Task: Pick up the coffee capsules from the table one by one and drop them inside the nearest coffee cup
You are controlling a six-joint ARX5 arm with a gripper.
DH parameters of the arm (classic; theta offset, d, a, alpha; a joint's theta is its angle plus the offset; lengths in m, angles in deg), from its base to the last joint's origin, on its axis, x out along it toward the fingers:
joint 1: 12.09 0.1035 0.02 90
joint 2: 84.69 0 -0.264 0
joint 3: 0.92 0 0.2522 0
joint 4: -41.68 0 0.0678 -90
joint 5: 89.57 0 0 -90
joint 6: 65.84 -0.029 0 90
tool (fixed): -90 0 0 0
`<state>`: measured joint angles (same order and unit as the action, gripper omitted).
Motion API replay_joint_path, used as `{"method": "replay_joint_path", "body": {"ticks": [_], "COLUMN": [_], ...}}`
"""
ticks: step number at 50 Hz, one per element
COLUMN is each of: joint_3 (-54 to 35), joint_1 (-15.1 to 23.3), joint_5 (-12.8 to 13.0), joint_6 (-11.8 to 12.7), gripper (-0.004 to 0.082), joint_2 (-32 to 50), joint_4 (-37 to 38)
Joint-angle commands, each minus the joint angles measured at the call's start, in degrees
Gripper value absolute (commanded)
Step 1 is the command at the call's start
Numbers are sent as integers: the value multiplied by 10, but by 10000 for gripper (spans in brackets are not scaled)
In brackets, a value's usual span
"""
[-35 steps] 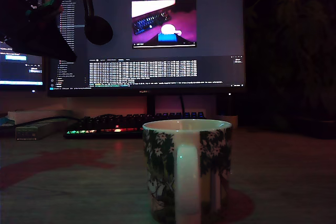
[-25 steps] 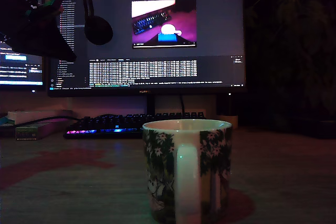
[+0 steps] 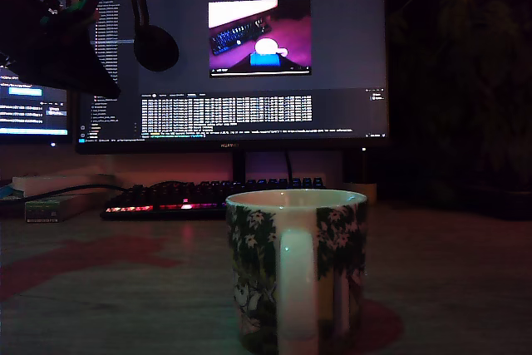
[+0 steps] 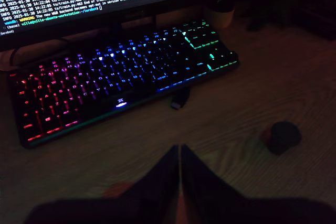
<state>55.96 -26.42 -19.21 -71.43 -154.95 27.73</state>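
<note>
Capsule (image 4: pixel 282 136), a small dark rounded lump with a reddish edge that I take for a coffee capsule, lies alone on the table (image 4: pixel 236 108), well apart from the gripper (image 4: pixel 180 174) and off to one side of its tips. The gripper's two dark wedge-shaped fingers meet along a thin line, pressed together with nothing between them. In the exterior view the coffee cup (image 3: pixel 295 272) stands in the foreground, a glossy white ceramic mug printed with dark green leaves and white flowers, its smooth plain handle facing the camera; no capsule shows in that view. The table looks matte and pale with reddish patches. Behind sit a keyboard (image 4: pixel 121 85) with rainbow-lit keys and a glowing monitor (image 3: pixel 233 56). The room is very dim, so the capsule barely stands out; I think a descent could easily miss it. Its rounded shape may let it roll or squirt away if pinched off-centre, and jaws not parted first would simply shove it aside.
</note>
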Motion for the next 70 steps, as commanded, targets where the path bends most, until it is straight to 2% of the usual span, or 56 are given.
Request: {"method": "replay_joint_path", "body": {"ticks": [1,6,15,25,34,40,43,44,49,52,63,70], "joint_3": [-11,-17,-31,-78,-137,-177,-196,-202,-225,-239,-277,-289], "joint_1": [-7,-18,-35,-57,-82,-97,-104,-106,-110,-111,-111,-111], "joint_5": [-6,-21,-62,-80,-114,-115,-114,-114,-113,-111,-112,-112], "joint_6": [-16,-39,-64,-64,-48,-47,-43,-27,-23,-23,-24,-35], "gripper": [-11,-11,-11,-4,81,87,182,234,562,663,679,679], "joint_2": [-7,-7,-7,-7,-5,-5,-5,-5,-5,-6,-6,-7], "joint_4": [-4,-4,2,47,98,126,148,153,181,212,296,323]}}
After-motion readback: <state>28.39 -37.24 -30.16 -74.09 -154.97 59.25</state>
